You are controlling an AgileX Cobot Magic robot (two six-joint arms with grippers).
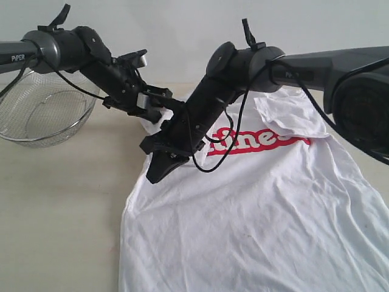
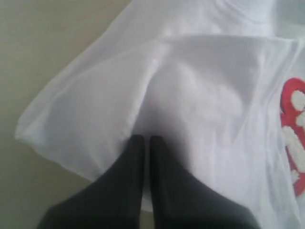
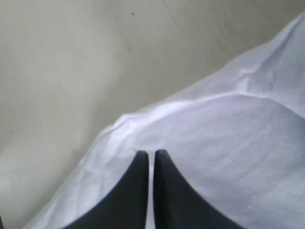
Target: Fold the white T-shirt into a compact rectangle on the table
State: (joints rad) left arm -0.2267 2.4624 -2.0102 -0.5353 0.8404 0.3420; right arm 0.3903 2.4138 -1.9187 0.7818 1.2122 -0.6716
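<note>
White T-shirt point(image 1: 255, 219) w/ white-on-red lettering was spread wrinkled on beige table point(image 1: 61, 201), one sleeve folded inward, other raised

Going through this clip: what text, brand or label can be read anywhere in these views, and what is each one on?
"PiPER": white lettering on the left arm.
"ines": white letters outlined in red on the white T-shirt; the right arm hides the start of the word.
The small mark on the right arm is too blurred to read.
In the left wrist view the white letters are cut off and unreadable.
The right wrist view shows no text.
</note>
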